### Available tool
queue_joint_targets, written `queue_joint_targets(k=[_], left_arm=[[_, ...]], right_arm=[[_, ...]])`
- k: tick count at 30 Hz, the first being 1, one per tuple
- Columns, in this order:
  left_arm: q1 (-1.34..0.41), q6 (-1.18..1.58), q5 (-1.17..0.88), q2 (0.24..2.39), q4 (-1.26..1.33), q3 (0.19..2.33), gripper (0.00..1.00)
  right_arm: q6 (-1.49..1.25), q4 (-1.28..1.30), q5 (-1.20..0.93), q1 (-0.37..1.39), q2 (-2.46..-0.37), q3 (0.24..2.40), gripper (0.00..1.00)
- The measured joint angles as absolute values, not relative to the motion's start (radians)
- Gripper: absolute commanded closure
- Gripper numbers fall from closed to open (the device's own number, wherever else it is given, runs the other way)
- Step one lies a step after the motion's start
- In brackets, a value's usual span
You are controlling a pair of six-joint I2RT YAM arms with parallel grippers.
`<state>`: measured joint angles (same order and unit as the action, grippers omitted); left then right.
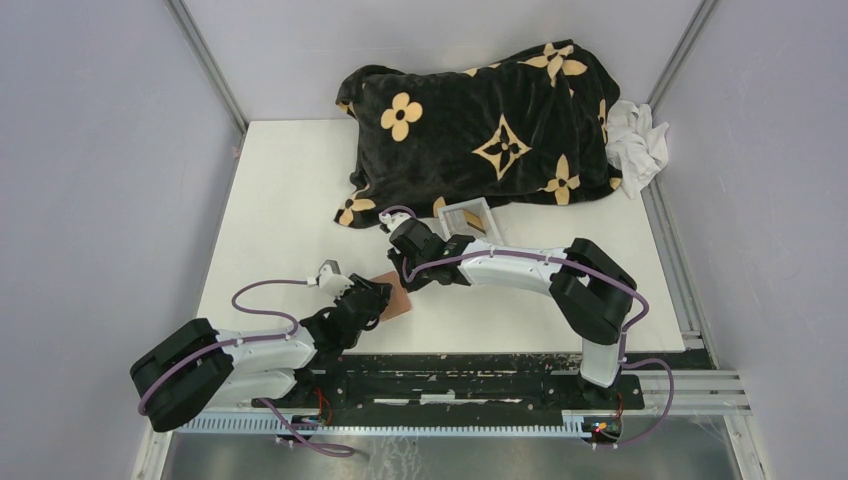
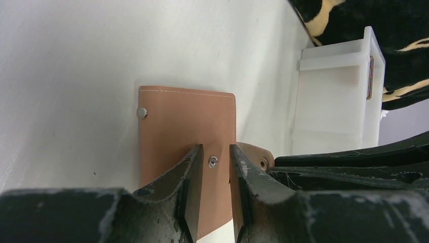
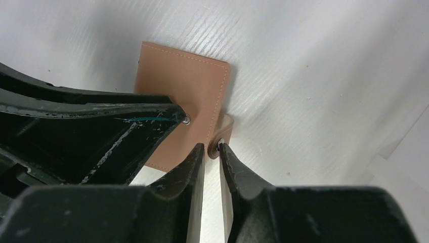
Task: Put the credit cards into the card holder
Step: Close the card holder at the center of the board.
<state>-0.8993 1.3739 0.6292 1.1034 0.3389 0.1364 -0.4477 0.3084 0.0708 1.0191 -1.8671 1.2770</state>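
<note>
Matt tan leather card holder (image 2: 172, 126) with shiny metal snaps (image 2: 142, 112), plush blanket (image 1: 480, 120), translucent plastic tray (image 2: 334, 96).

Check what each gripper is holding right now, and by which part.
Left gripper grips nothing: open jaws straddle a snap on the card holder. Right gripper tips sit at its strap tab; a pinch cannot be told.

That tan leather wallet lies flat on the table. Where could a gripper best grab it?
Probably the small snap tab jutting past the tan leather wallet's edge: it seems to lift off the white table, so it could be pinched from that side. The flat body offers no lip.
</note>
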Motion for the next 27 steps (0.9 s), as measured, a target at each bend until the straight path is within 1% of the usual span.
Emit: queue_joint_targets(k=[27], left_arm=[[-0.901, 1.380, 0.629, 1.098, 0.339, 0.133, 0.66]], right_arm=[[-0.447, 0.315, 0.071, 1.019, -1.890, 1.281, 0.81]])
